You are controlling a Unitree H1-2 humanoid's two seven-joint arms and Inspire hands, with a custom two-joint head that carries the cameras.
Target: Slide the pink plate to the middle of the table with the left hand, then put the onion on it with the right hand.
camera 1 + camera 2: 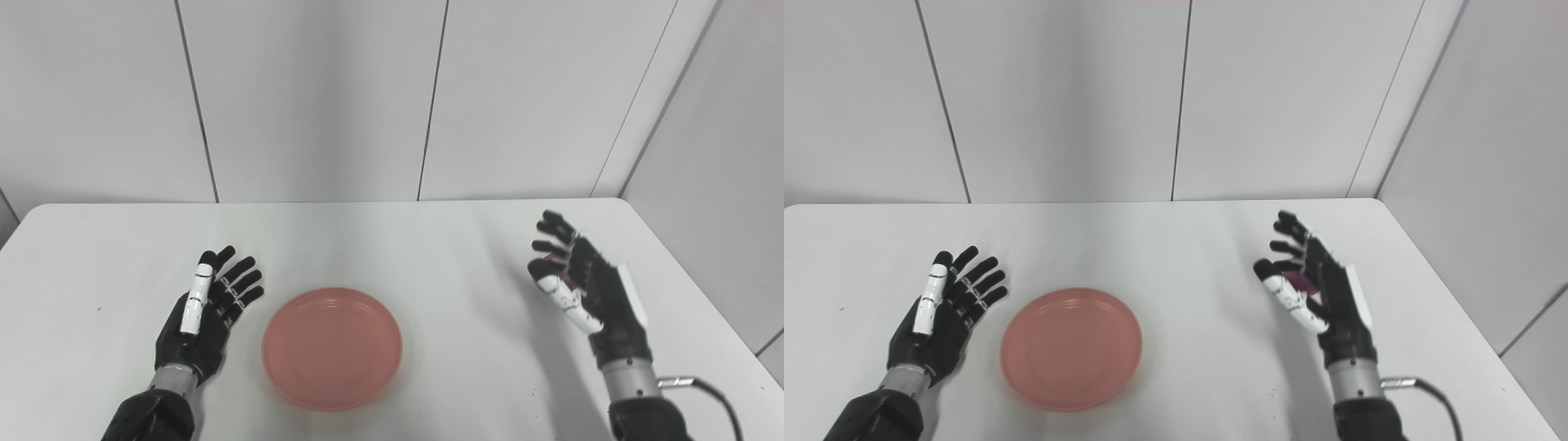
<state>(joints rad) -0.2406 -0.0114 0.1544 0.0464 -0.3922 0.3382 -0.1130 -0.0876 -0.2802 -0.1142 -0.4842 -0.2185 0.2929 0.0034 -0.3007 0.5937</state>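
Round, shallow pink plastic plate (332, 347): bare, lying near mid-desk, apparently ready to receive. White desk (392, 245). Left robot hand (208, 309): fingers spread, empty, just beside plate. Right robot hand (1314, 288): raised, fingers open in front of purplish onion (1303, 282), mostly hidden, well apart from plate.

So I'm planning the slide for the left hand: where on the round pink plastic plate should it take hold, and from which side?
Probably the raised rim on the left edge of the round pink plastic plate, approached from the left. The plate lies flat and shallow on the white table, so only the rim offers purchase, and the open left hand sits just beside that edge, apart from it.
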